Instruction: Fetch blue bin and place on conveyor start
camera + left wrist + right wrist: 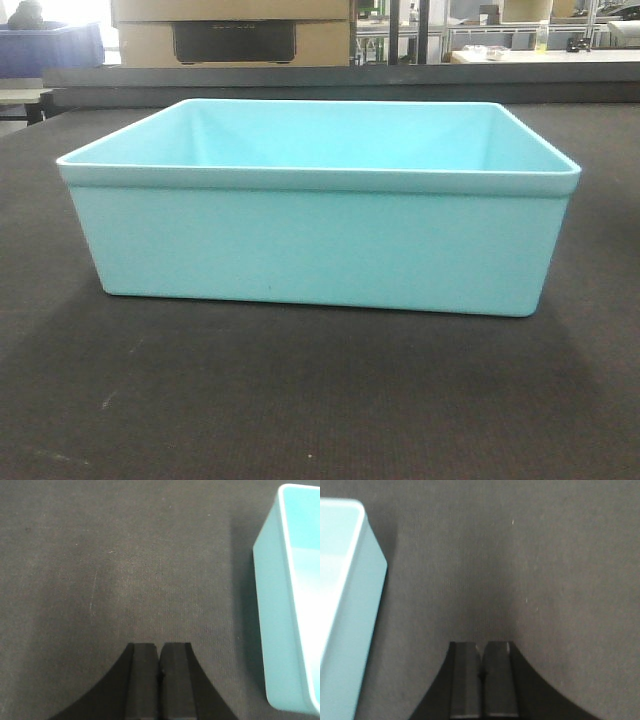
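The light aqua-blue bin [320,240] stands upright and empty on the dark charcoal conveyor belt [300,400], in the middle of the front view. In the left wrist view the bin [280,610] is at the right edge; my left gripper [160,647] is shut and empty over bare belt [125,565] to the bin's left, apart from it. In the right wrist view the bin [342,605] is at the left edge; my right gripper [481,645] is shut and empty over belt [530,565] to its right, apart from it.
Beyond the belt's far edge are a cardboard box with a black handle opening [232,35], a dark blue crate [50,45] at the far left, and metal shelving and benches [520,35] at the far right.
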Controlling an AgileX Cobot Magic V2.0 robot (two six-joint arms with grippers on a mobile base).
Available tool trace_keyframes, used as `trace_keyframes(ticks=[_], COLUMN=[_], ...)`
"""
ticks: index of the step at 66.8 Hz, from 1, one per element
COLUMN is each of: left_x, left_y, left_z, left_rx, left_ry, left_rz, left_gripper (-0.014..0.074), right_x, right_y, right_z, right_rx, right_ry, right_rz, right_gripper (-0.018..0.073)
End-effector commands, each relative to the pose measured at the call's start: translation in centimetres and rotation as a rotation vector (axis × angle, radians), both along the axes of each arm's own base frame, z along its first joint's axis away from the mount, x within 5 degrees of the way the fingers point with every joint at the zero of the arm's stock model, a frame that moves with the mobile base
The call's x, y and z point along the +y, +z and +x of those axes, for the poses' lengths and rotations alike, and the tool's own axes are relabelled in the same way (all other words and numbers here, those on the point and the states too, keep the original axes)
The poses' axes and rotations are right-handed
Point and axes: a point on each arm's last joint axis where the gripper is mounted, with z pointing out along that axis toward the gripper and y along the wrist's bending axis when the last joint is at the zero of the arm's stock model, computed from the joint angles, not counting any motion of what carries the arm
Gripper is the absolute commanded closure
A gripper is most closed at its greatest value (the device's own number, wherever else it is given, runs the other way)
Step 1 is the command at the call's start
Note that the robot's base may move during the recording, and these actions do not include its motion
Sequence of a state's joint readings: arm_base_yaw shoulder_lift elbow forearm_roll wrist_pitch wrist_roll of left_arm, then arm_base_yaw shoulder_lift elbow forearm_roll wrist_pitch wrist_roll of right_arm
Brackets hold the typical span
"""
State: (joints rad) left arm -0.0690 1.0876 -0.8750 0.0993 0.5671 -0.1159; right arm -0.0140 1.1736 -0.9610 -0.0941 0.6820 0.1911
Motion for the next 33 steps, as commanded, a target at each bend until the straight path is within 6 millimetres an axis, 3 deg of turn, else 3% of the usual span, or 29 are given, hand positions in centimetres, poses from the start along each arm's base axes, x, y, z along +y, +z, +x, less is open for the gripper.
trace_keyframes(ticks=[1, 11, 18, 24, 33], left_x=[0.2, 0.3, 0.4, 0.5, 0.7], left_y=[-0.3, -1.6, -2.3, -2.6, -2.3], left_z=[-2.0, -5.5, -7.8, -9.6, -11.9], left_rx=[-0.098, -0.216, -0.289, -0.348, -0.439], left_ry=[-0.01, -0.02, -0.025, -0.026, -0.025], left_rz=[-0.002, -0.011, -0.016, -0.019, -0.024], left_gripper=[0.0707, 0.0707, 0.0707, 0.0707, 0.0707], right_x=[-0.1, 0.0, 0.1, 0.2, 0.2], right_y=[-1.1, -4.0, -4.8, -4.4, -2.4], right_z=[-1.9, -5.7, -8.5, -10.7, -14.3], right_rx=[-0.08, -0.171, -0.26, -0.349, -0.554], right_ry=[0.017, 0.04, 0.056, 0.055, 0.056], right_rz=[-0.031, -0.049, -0.07, -0.074, -0.097], right_gripper=[0.0721, 0.0721, 0.0721, 0.0721, 0.0721])
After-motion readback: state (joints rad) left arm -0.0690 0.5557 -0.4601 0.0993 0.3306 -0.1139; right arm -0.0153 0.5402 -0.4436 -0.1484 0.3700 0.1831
